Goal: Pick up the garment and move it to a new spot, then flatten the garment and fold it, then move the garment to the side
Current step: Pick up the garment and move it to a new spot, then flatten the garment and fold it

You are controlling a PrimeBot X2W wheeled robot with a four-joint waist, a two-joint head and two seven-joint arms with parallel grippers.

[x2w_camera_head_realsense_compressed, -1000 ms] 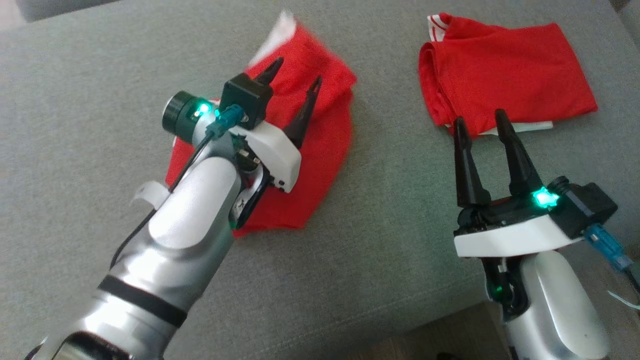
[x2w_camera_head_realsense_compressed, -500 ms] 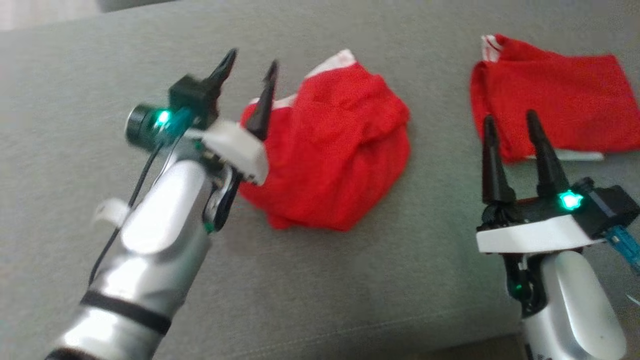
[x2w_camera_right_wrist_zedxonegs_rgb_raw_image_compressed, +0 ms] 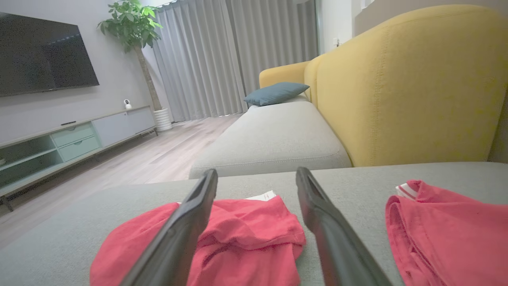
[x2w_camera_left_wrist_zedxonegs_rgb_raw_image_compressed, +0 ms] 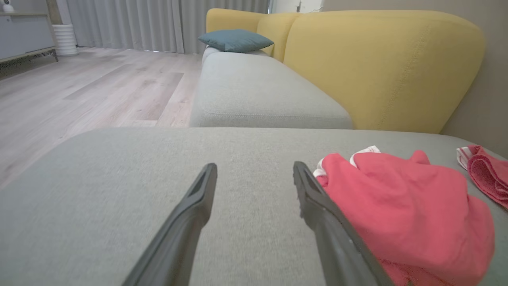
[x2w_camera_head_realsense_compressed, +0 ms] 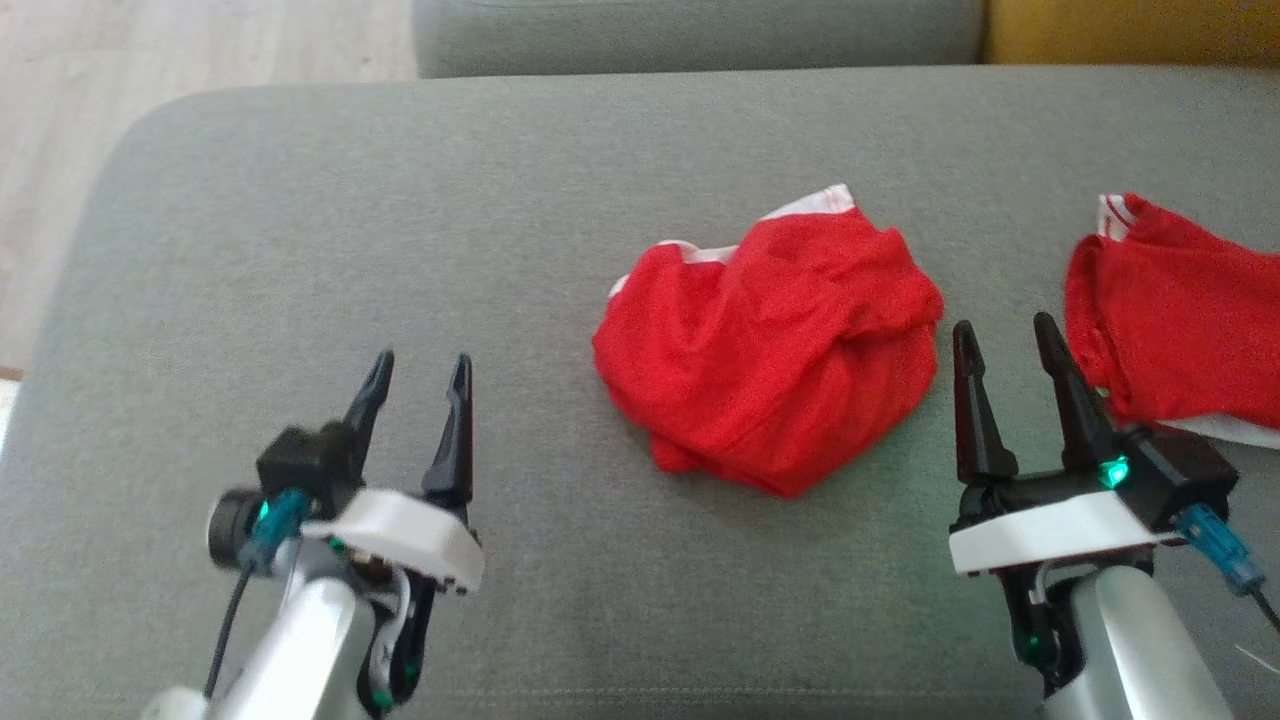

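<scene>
Two grippers, left gripper (x2w_camera_head_realsense_compressed: 422, 360) and right gripper (x2w_camera_head_realsense_compressed: 1003, 325), spread wide, empty. Crumpled red garment (x2w_camera_head_realsense_compressed: 770, 355) lies between them, just left of right gripper. Judged light, limp, bunching; pinch raised fold at far right edge.

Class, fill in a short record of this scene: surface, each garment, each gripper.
surface: grey cushion
red garment: crumpled, mid-cushion, nothing holding it
second garment: also red, to its right, apart from it
left gripper: open, empty, left of the red garment
right gripper: open, empty, near the gap between the garments
</scene>
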